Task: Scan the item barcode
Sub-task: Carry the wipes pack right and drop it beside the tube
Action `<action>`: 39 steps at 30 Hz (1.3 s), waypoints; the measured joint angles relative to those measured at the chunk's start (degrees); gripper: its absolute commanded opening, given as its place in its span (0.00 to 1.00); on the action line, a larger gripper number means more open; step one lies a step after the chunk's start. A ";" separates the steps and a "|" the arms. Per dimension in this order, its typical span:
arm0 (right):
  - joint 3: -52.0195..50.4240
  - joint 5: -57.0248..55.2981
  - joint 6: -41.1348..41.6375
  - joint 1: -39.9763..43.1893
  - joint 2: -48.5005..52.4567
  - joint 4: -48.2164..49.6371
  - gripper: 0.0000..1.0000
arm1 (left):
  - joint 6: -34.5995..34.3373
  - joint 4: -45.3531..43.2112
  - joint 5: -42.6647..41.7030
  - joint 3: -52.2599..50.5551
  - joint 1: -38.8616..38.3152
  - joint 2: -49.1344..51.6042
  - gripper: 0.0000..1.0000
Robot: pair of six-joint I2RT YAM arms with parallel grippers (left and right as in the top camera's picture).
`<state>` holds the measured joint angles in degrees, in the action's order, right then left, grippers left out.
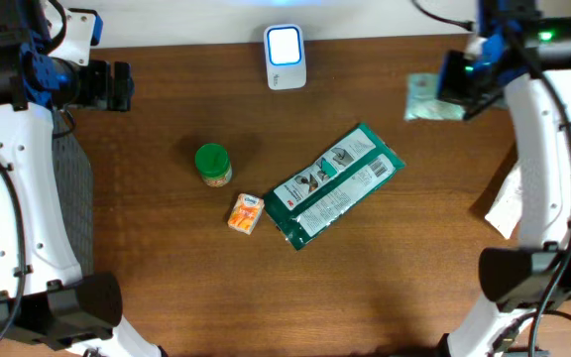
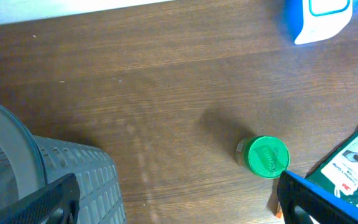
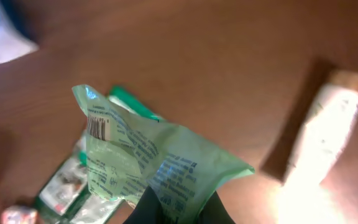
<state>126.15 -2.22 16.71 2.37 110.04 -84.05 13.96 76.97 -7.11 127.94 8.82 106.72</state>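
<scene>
Right claw (image 3: pixel 173 208): closed on the lower edge of a pale green packet (image 3: pixel 148 158), held clear of the counter (image 1: pixel 167 258) at the far right. Barcode (image 3: pixel 97 129) printed near the packet's upper left corner, above and left of the claw in the right wrist view, on a wrinkled, tilted face.

Left claw (image 2: pixel 173 205): open, empty, idle at the far left, above the grey basket (image 2: pixel 73 177). Not needed for this step.

Scanner (image 1: pixel 285 57): white unit with lit blue window, at the far edge of the counter, well to the left of the right claw.

Step in hand, judged: release the packet at the right side of the counter.

- Keep the grip firm until the release; thin film likely to slip or fold.
- Stay at the right, beyond the long green package (image 1: pixel 336 184), well apart from the green-lidded jar (image 1: pixel 212 163) and the small orange pack (image 1: pixel 247 212).
- Open the claw to let the packet drop at the right.
- Let go well away from the window; avoid touching the scanner.
- Keep clear of the white bottle (image 3: pixel 325 134) lying to the right of the claw.
</scene>
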 measured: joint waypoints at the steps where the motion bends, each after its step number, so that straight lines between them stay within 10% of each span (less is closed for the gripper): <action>1: -1.66 0.00 0.35 2.14 0.68 0.11 0.04 | 0.00 0.00 0.00 0.00 0.00 0.00 0.99; 9: -23.76 -0.94 1.36 16.81 5.31 12.59 0.06 | 0.00 0.02 0.00 0.00 0.00 0.00 0.99; 17: -32.17 -2.01 1.25 19.71 5.33 17.49 0.56 | 0.00 -0.02 0.00 0.00 0.00 0.00 0.99; 32: -25.27 18.93 -6.69 3.80 5.29 11.28 0.54 | 0.00 0.00 0.00 0.00 0.00 0.00 0.99; 35: -26.91 17.49 -6.86 2.19 5.29 12.55 0.34 | 0.00 -0.02 0.00 0.00 0.00 0.00 0.99; 39: -32.30 18.62 -7.04 2.01 5.20 16.76 0.34 | 0.00 -1.20 -0.02 0.00 0.00 0.00 0.99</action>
<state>93.84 16.40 9.67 4.38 115.24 -67.29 13.96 75.77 -7.14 127.94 8.82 106.72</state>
